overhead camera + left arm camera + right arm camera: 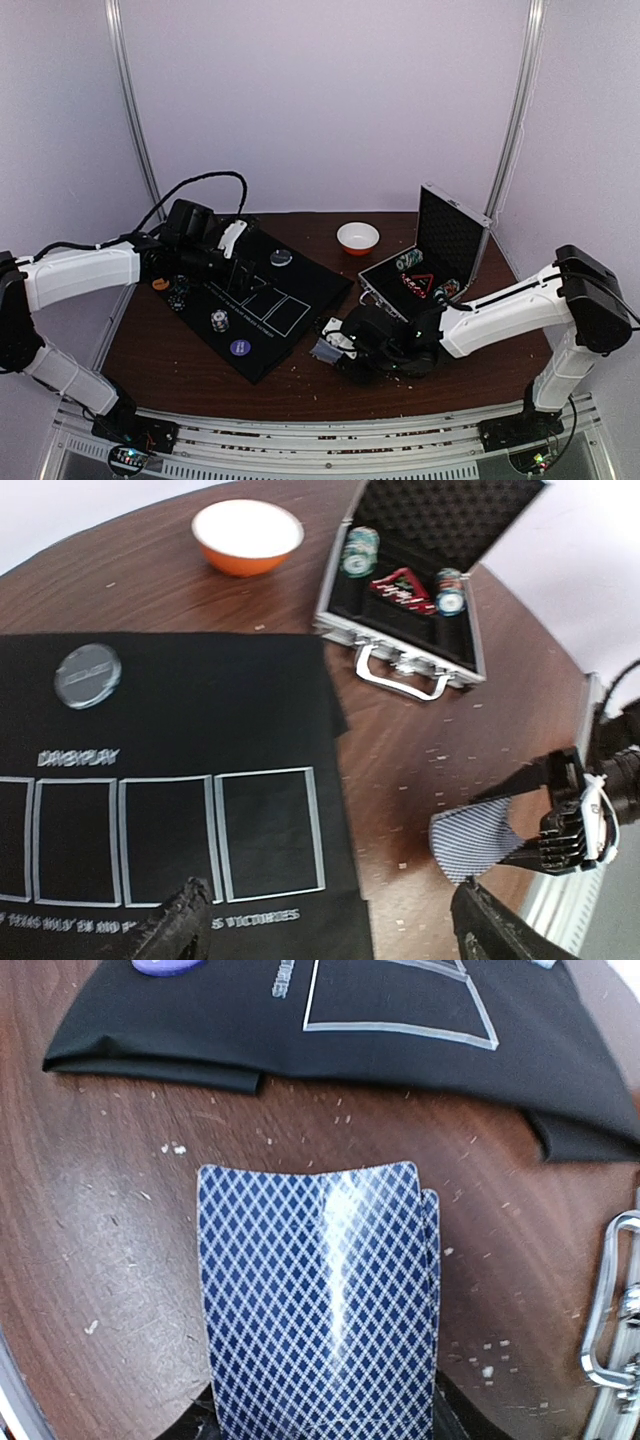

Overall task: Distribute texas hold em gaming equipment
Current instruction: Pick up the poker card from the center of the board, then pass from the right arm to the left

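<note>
My right gripper (pixel 332 347) is shut on a small stack of blue diamond-backed playing cards (pixel 320 1300), which bow upward between its fingers just above the wood. The left wrist view shows those cards (pixel 475 835) right of the black mat (pixel 180 720). My left gripper (pixel 335 925) hangs open and empty over the middle of the mat by the card outlines. On the mat lie a pale grey disc (pixel 88 675), a purple disc (pixel 240 348) and a chip stack (pixel 219 320). Another chip stack (pixel 179 292) and an orange disc (pixel 160 284) sit at the mat's left side.
An open silver case (pixel 400 650) with chips (pixel 358 552) and a red packet inside stands at the right, its handle (pixel 610 1300) close to the held cards. A white bowl with orange rim (pixel 247 535) sits at the back. Small crumbs dot the brown table (pixel 200 385).
</note>
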`<action>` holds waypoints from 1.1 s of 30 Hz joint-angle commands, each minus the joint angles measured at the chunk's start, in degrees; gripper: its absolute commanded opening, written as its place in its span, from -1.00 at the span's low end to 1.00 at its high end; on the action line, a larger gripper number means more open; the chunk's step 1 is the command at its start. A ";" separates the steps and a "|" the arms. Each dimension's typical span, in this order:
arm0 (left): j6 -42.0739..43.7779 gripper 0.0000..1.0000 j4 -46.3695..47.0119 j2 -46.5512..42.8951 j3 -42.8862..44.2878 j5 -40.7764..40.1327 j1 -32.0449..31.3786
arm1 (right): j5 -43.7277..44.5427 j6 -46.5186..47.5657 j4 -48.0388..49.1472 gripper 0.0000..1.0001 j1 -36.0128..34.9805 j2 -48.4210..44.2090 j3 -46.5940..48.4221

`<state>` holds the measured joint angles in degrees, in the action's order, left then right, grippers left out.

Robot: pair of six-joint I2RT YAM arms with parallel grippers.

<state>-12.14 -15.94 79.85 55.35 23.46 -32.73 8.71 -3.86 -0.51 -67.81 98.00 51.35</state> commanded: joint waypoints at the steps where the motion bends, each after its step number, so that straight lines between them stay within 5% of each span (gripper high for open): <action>1: -0.55 0.74 6.97 0.10 -1.18 11.85 -0.36 | 5.34 4.61 -2.79 0.03 -1.06 -5.52 3.17; 8: -1.85 0.89 13.61 -1.48 -3.46 23.63 -1.11 | 9.67 11.54 -3.13 0.03 -2.20 -9.65 7.68; 17: -5.62 0.92 18.75 -0.40 -3.65 25.71 -2.07 | 12.50 20.08 -3.64 0.03 -4.81 -8.08 14.98; 33: -3.22 0.12 20.21 1.47 -4.38 28.61 -5.19 | 17.34 25.84 -1.32 0.02 -5.97 -4.62 19.55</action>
<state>-17.47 1.32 81.67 51.86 49.87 -37.04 22.22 20.38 -3.60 -73.36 92.31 68.14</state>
